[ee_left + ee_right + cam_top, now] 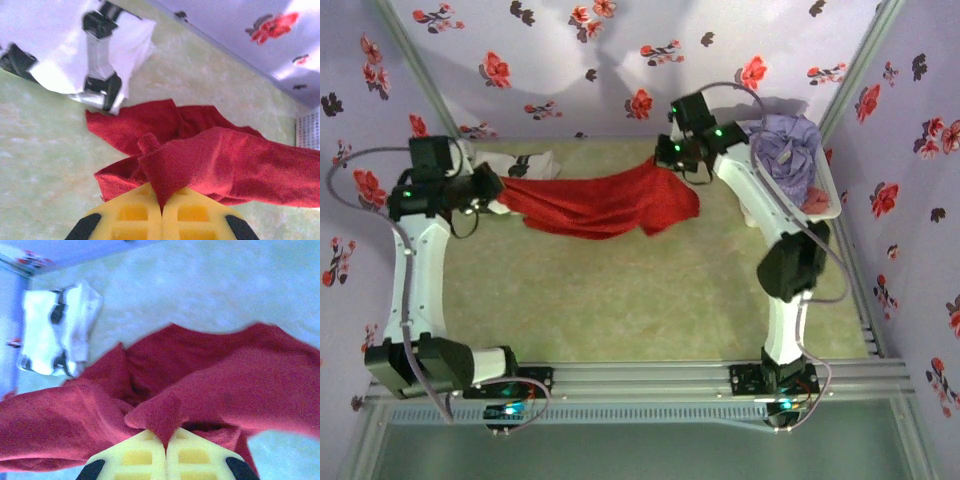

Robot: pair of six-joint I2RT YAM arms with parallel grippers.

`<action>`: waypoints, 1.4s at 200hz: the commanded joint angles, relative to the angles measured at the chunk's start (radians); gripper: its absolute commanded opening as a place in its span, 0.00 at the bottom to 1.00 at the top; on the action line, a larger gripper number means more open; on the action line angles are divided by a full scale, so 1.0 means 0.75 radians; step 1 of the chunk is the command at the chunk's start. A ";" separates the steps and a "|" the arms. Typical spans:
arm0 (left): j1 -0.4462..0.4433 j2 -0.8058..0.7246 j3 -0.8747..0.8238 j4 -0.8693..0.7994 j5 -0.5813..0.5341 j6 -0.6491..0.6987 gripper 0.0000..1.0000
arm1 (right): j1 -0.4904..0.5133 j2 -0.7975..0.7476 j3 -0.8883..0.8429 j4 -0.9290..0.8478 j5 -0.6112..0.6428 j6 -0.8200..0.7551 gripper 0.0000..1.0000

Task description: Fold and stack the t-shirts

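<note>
- Left gripper [161, 206] clamped tight on the red t-shirt [605, 205], at its left edge.
- Right gripper [166, 441] pinched closed on the right edge; the shirt sags between them at the far side of the table [620, 310].
- White printed t-shirt [528, 163] touches the red one's left end.
- Lavender t-shirt [785, 140] sits in the basket [828, 190] by the right wall.

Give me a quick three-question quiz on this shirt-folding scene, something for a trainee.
1. True or false: the left gripper and the right gripper are each shut on the red t-shirt.
2. Where is the lavender t-shirt? A: in the basket. B: spread flat mid-table. C: under the red one.
3. Fill in: the white printed t-shirt lies nearer the ___ gripper.
Key: 1 true; 2 A; 3 left.
</note>
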 commanded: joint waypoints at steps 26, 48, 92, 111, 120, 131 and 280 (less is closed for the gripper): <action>0.095 -0.126 0.382 -0.127 -0.078 0.077 0.00 | 0.060 0.396 1.031 -0.286 -0.267 -0.022 0.00; -0.022 -0.178 0.408 -0.161 -0.175 -0.004 0.00 | 0.010 0.206 0.620 -0.184 -0.188 -0.048 0.00; -0.704 -0.318 -0.035 0.055 -0.443 -0.227 0.00 | -0.184 -0.268 -0.376 -0.007 0.099 -0.023 0.15; -1.040 -0.300 -0.181 0.092 -0.580 -0.350 0.00 | -0.265 -0.441 -0.621 0.016 0.155 -0.028 0.48; -1.190 -0.253 -0.222 0.111 -0.610 -0.409 0.00 | -0.292 -0.514 -0.696 0.018 0.168 -0.033 0.54; -1.347 -0.166 -0.247 0.140 -0.618 -0.458 0.00 | -0.314 -0.589 -0.759 0.014 0.179 -0.047 0.57; -1.366 0.568 0.247 0.165 -0.257 -0.250 0.75 | -0.548 -1.007 -1.080 -0.150 0.162 -0.014 0.60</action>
